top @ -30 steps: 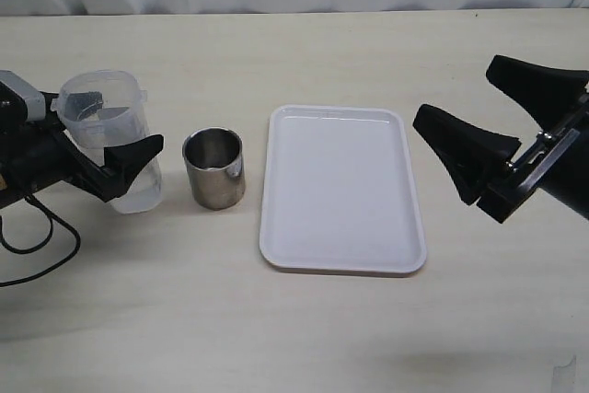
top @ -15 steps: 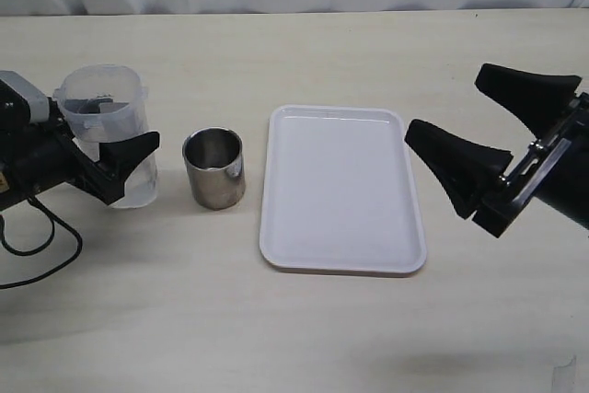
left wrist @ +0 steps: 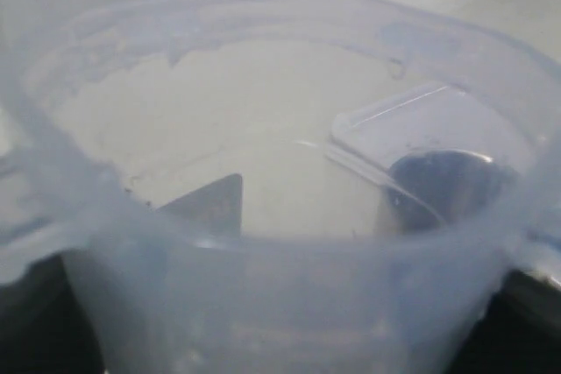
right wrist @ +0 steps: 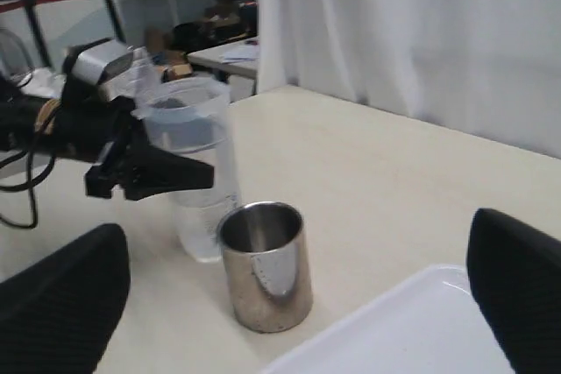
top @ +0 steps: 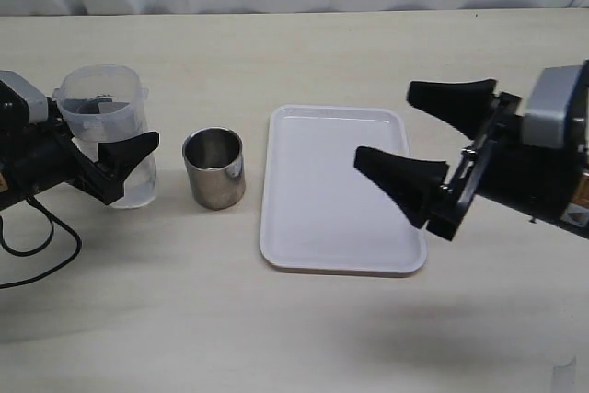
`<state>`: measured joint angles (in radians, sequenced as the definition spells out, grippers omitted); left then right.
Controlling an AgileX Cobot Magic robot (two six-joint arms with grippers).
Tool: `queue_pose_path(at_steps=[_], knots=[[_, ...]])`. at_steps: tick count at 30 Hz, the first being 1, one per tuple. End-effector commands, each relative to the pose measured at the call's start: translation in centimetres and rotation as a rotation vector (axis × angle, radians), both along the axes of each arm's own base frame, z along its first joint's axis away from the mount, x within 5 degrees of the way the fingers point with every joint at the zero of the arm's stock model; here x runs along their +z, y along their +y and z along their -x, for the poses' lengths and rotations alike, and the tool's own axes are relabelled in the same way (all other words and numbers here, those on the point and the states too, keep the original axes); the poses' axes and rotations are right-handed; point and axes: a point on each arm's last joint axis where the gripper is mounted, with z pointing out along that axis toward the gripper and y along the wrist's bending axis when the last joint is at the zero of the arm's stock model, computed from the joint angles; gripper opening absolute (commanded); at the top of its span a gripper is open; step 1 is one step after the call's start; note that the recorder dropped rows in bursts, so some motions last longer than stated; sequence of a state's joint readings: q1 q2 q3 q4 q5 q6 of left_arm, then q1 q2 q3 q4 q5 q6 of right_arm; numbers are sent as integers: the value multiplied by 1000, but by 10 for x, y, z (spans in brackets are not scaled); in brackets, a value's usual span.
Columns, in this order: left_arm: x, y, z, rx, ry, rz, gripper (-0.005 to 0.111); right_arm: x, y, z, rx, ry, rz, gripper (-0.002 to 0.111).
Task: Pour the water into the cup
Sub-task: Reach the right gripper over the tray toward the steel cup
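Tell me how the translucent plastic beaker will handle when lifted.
The beaker is probably light: it looks like thin translucent plastic, with only a little water at its bottom. Its walls may flex under a squeeze. It is tall for its base, so it could tip if nudged near the rim.

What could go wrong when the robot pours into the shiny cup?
The cup is small and stands close beside the beaker, so tipping could bump it over or spill past its rim. The left claw holds the smooth plastic beaker by its sides only, so it might slip.
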<state>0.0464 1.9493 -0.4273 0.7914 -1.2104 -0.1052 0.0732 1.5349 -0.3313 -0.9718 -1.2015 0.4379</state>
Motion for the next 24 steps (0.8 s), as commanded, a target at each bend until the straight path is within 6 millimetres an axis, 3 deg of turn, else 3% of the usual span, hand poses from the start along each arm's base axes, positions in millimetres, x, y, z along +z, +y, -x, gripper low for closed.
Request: queue_pose_path(at_steps=[1,5,10,16,24], knots=[[1,-1,-1,-13,-7,10,0,-17,41,-30,112,-31,85,97],[1,-1,-1,-9,-7,10,0,-40,79,-64,162,28,179,97],[1,-1,-1,-9,-7,10,0,-70,113,-91,210,47,201,97],[1,-1,-1,-9,-7,10,0,-99,130,-107,236,70,210,97],[1,-1,-1,-13,-7,10,0,-114,145,-119,244,67,209,97]])
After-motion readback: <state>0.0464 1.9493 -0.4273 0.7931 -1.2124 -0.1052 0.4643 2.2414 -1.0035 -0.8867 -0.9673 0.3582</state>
